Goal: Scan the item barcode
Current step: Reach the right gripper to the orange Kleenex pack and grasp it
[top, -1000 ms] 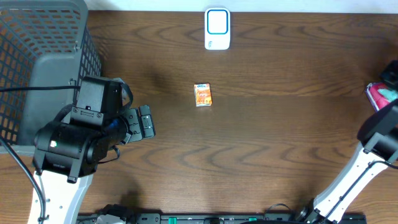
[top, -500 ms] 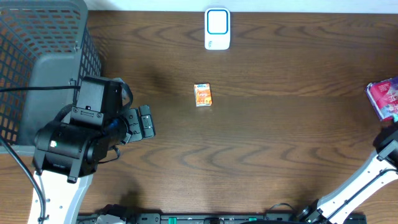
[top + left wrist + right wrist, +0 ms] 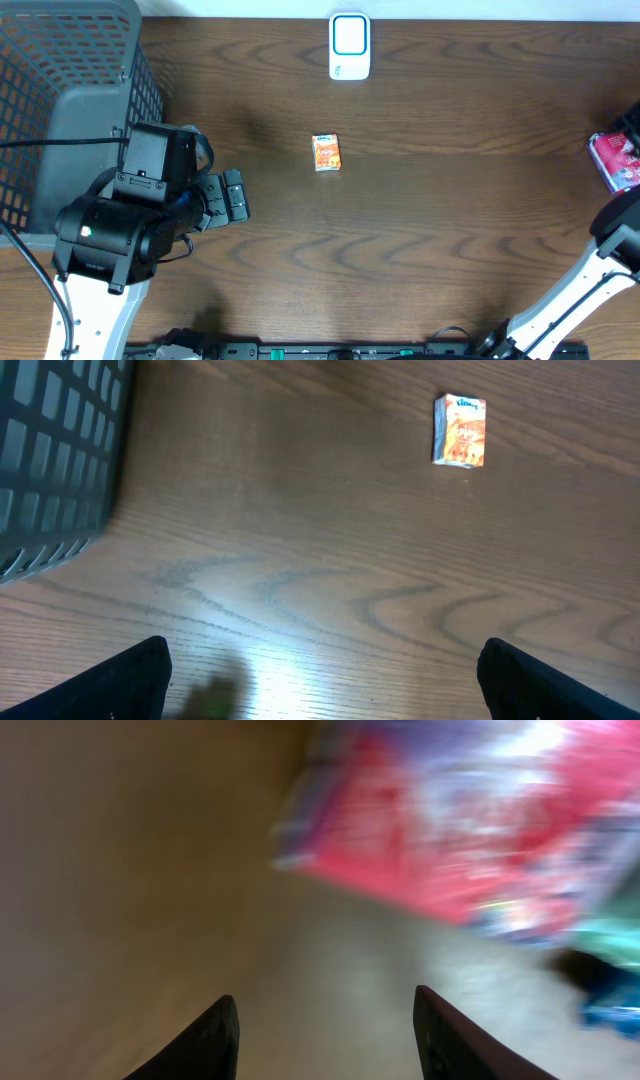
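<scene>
Overhead top-down, low left wrist shares box (image 3: 326,153)

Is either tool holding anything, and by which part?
Nothing is held. Left tool is open above the table; right tool is open too, the pink packet lying ahead of it.

You look down on the table (image 3: 450,230): the basket (image 3: 60,90) sits at the far left corner and the scanner (image 3: 349,46) at the middle of the far edge. The box (image 3: 326,153) lies near the centre, in front of the scanner and well apart from it. The left arm (image 3: 120,225) stands at the near left, just before the basket. The left gripper (image 3: 238,196) points right, with bare table between it and the box. The packet (image 3: 612,160) lies at the right edge, level with the box. The right arm (image 3: 590,280) rises from the near right. In the right wrist view, the packet lies ahead of the right gripper (image 3: 325,1035).
</scene>
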You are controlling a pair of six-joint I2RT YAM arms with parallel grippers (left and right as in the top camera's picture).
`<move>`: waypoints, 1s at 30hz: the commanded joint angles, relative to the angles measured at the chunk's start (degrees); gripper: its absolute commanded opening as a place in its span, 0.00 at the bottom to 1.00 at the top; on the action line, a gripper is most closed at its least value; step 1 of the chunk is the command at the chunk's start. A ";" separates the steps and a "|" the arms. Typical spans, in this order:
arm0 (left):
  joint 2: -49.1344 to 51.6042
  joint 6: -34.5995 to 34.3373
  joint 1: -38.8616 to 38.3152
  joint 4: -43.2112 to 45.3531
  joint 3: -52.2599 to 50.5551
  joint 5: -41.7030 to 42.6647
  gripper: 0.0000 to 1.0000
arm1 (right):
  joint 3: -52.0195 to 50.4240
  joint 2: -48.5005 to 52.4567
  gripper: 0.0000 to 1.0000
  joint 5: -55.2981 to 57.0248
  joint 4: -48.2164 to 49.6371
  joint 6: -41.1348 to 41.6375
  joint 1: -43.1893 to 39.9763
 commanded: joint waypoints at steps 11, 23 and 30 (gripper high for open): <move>0.20 -0.35 0.22 -0.11 0.22 -0.72 0.98 | 0.42 -11.80 0.63 -31.19 -4.28 -15.69 21.97; 0.20 -0.33 0.22 -0.09 0.22 -0.74 0.98 | 0.42 0.59 0.52 -24.63 1.90 -11.65 47.30; 0.20 -0.35 0.22 -0.11 0.22 -0.74 0.98 | 0.42 8.48 0.43 -24.41 2.45 -6.99 53.42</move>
